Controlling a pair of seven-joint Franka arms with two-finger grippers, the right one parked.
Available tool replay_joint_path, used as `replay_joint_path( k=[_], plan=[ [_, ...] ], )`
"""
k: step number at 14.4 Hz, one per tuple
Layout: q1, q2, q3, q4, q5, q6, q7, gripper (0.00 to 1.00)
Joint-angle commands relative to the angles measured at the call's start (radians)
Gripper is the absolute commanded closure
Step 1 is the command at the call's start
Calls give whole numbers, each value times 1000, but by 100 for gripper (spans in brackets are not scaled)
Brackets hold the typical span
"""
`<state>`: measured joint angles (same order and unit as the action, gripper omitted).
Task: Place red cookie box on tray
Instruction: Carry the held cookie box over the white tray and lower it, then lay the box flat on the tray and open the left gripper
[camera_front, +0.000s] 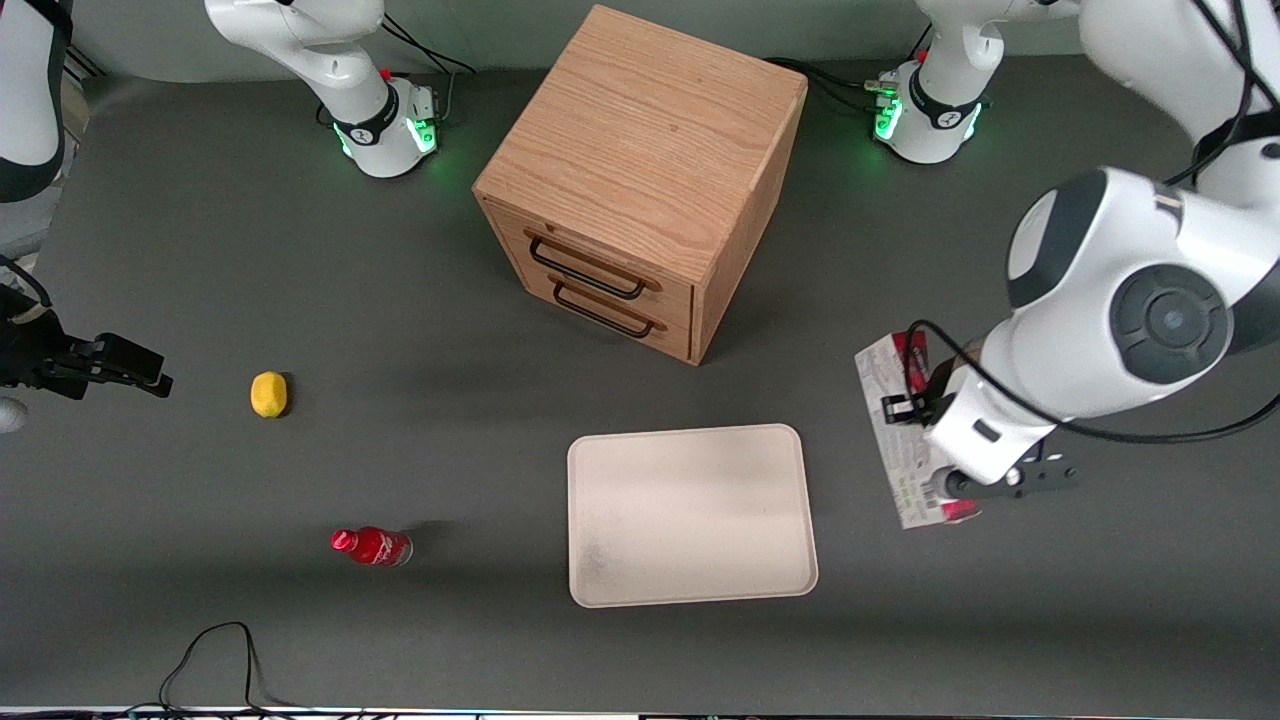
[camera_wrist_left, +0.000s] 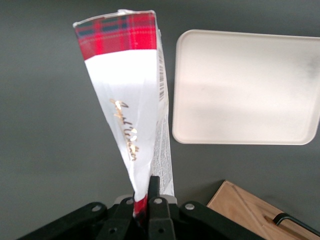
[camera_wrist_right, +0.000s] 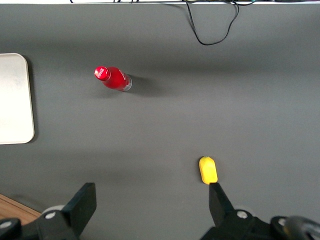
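The red cookie box (camera_front: 897, 440) (camera_wrist_left: 131, 107), slim with white panels and red tartan ends, hangs above the table toward the working arm's end. My left gripper (camera_front: 925, 405) (camera_wrist_left: 145, 197) is shut on one end of it, so the box sticks out from the fingers. The cream-beige tray (camera_front: 690, 515) (camera_wrist_left: 247, 87) lies flat on the grey table beside the box, nearer the front camera than the wooden cabinet. Nothing lies on the tray. My arm covers part of the box in the front view.
A wooden drawer cabinet (camera_front: 640, 180) stands at mid table, its corner (camera_wrist_left: 260, 212) close to the gripper. A small red bottle (camera_front: 372, 546) and a yellow lemon (camera_front: 268, 393) lie toward the parked arm's end. A black cable (camera_front: 215, 655) loops near the front edge.
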<state>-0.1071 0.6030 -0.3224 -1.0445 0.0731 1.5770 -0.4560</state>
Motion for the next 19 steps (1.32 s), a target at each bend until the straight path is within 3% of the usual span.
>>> replay_joint_path(
  k=[1, 4, 9, 12, 19],
  plan=[
    [-75, 135, 9, 155, 53, 48, 65, 100],
    [-124, 228, 38, 150, 60, 182, 72, 100],
    [-164, 333, 75, 132, 66, 265, 10, 100],
    [-191, 343, 75, 45, 132, 331, -82, 100],
    [-200, 343, 97, -32, 142, 437, -92, 100]
  ],
)
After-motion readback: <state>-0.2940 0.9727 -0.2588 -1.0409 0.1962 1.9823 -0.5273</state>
